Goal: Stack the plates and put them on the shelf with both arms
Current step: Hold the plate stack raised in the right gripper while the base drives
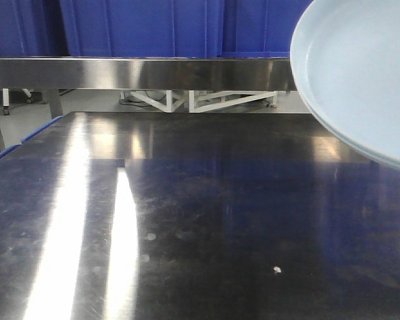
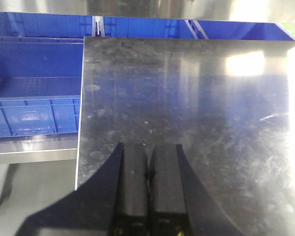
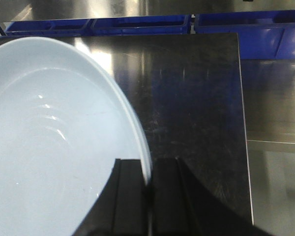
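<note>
Plates up in the air at right, pinched by the right claw!

From the front we see them hanging tilted over the steel table's far right corner, clear of its surface, with a double rim line along the lower edge that we read as two stacked. On the right wrist view the pale dish fills the left half, and the claw's two black fingers are closed right down on the rim, one inside the dish, one outside. Over to the left claw: its fingers are pressed together with nothing between them, and it hovers above the table near the left edge, a blue crate lying below and beside it. At the back a steel ledge runs across, more blue crates behind it.
</note>
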Robot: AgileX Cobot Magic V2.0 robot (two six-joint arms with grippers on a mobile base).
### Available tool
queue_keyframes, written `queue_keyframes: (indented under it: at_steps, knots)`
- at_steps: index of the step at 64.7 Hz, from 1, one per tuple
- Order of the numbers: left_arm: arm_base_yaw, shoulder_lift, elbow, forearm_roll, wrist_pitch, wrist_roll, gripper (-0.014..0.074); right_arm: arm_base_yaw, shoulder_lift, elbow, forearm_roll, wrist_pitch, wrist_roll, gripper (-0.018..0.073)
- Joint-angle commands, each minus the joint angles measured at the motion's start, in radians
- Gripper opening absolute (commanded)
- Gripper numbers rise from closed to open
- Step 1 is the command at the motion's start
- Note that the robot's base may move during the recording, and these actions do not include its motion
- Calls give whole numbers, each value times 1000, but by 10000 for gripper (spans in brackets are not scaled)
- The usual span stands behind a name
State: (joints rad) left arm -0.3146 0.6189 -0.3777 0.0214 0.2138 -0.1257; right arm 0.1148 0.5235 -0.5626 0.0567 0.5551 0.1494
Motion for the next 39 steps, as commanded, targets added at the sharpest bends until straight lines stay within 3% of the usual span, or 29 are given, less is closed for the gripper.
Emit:
queue_keyframes:
  at_steps: [1,39]
  knots:
    - [2,-3,-31,0,-77,-6,86,-8,0,-32,2,-92,-3,49]
    - [2,-3,-31,0,-77,-6,86,-8,0,-32,2,-92,-3,49]
